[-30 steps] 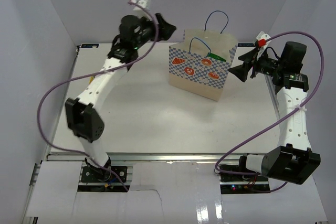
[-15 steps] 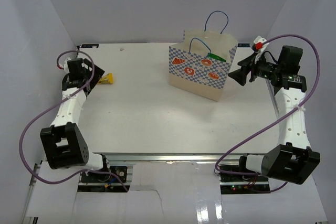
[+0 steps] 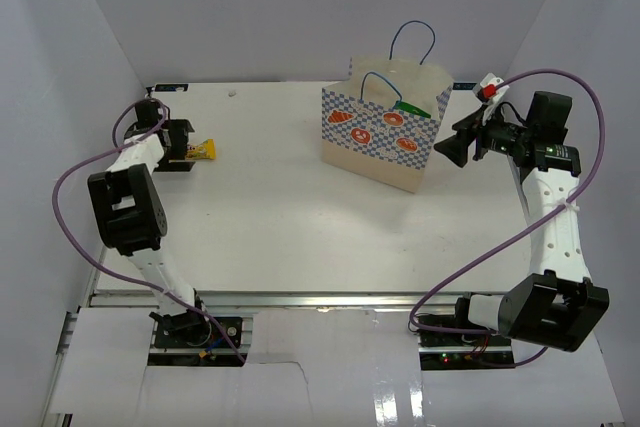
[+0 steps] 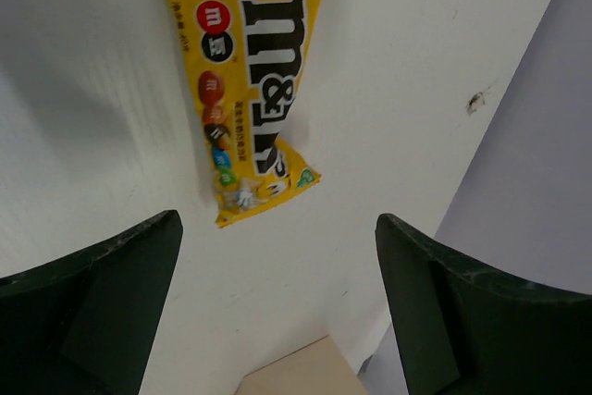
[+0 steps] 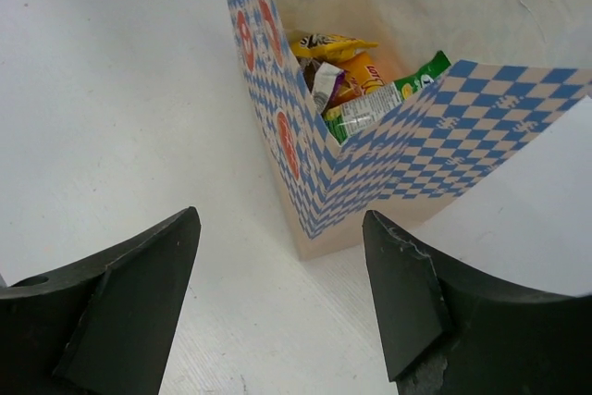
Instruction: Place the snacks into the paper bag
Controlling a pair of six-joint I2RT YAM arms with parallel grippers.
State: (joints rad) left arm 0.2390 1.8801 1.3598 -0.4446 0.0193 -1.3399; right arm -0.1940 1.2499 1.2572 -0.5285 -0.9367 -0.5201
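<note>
A yellow candy pack [image 3: 203, 150] lies flat at the table's far left. My left gripper [image 3: 180, 142] is just left of it, open and empty. In the left wrist view the pack [image 4: 245, 80] lies ahead of the open gripper [image 4: 277, 256], outside the fingers. The tan paper bag [image 3: 385, 137] with its checkered band stands upright at centre right. My right gripper [image 3: 450, 150] hovers open and empty beside the bag's right side. In the right wrist view the bag [image 5: 388, 164] holds a yellow pack [image 5: 328, 43], an orange pouch [image 5: 363, 71], a green bag [image 5: 425, 69] and a dark wrapper [image 5: 319, 80].
White walls close in the table on the left, back and right; the left wall [image 4: 536, 136] is close beside the candy pack. Purple cables [image 3: 70, 187] loop off both arms. Thin blue cord handles [image 3: 415, 32] stick up from the bag.
My left arm has swung from high beside the bag down to the table's far left by the yellow pack, and its jaws opened wider. The right arm barely shifted.
</note>
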